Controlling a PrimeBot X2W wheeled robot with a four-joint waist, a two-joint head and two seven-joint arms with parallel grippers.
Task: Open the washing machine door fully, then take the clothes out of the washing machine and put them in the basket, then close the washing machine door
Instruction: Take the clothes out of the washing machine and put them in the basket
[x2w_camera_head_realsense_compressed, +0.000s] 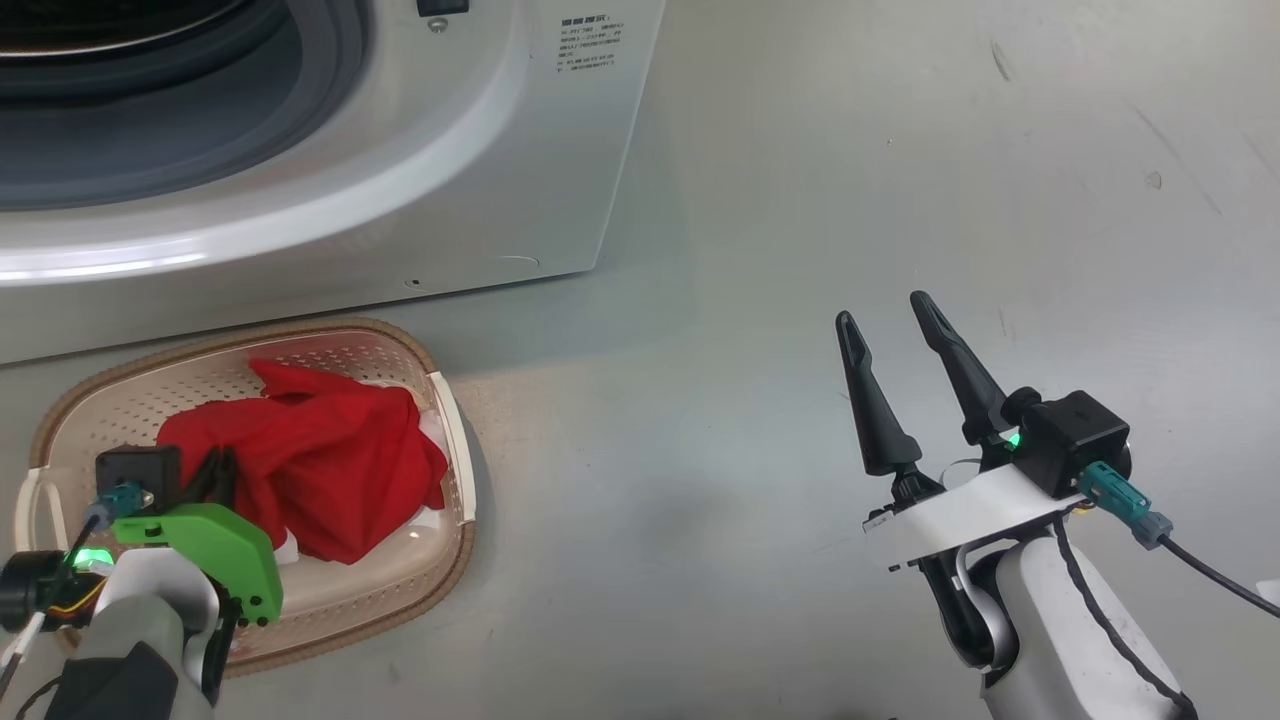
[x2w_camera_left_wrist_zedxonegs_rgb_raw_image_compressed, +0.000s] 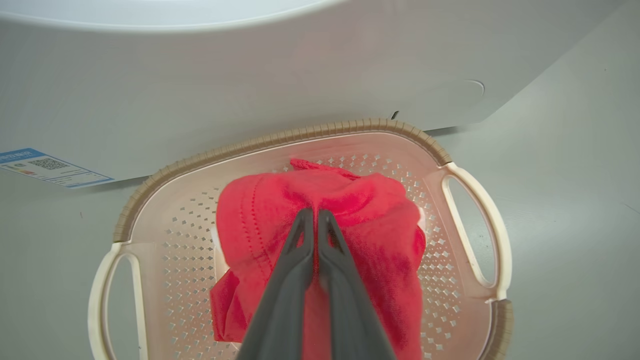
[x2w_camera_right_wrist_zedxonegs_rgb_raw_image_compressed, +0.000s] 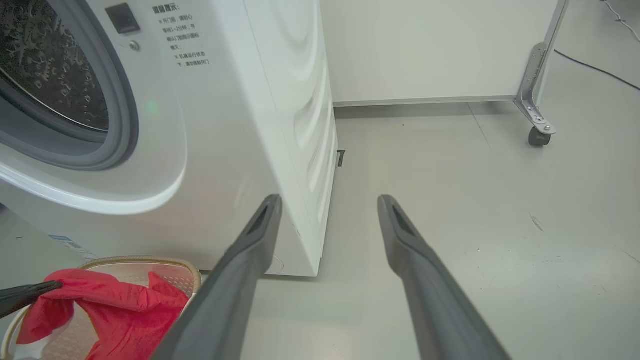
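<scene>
The basket (x2w_camera_head_realsense_compressed: 455, 440) sits on the floor (x2w_camera_head_realsense_compressed: 800, 150) close against the lower front of the washing machine (x2w_camera_head_realsense_compressed: 480, 150). Its long axis runs parallel to the machine's front, with one cream handle at each end. The clothes (x2w_camera_head_realsense_compressed: 320, 470) lie inside it as one crumpled red bundle, with a little white showing at the edge nearest the right-hand handle. In the left wrist view the bundle (x2w_camera_left_wrist_zedxonegs_rgb_raw_image_compressed: 260, 215) looks drawn out from the basket's machine-side rim (x2w_camera_left_wrist_zedxonegs_rgb_raw_image_compressed: 280, 137) towards the near rim, with a small peak of cloth pointing at the machine. The folds make its true long axis hard to judge. The left pincer (x2w_camera_left_wrist_zedxonegs_rgb_raw_image_compressed: 315, 212) reaches down into the basket with its fingers pressed together, pinching a gathered crease of the red fabric at its tips. The cloth puckers towards that point. The right pincer (x2w_camera_head_realsense_compressed: 884, 310) hangs over bare floor, well apart from the basket and beyond the machine's right front corner. Its fingers are spread wide with nothing between them, and they point away from the robot. In the right wrist view the machine's opening is uncovered, showing the grey gasket (x2w_camera_right_wrist_zedxonegs_rgb_raw_image_compressed: 125, 125) and the steel drum (x2w_camera_right_wrist_zedxonegs_rgb_raw_image_compressed: 50, 65). A small blue label (x2w_camera_left_wrist_zedxonegs_rgb_raw_image_compressed: 50, 167) marks the machine's lower left corner.
</scene>
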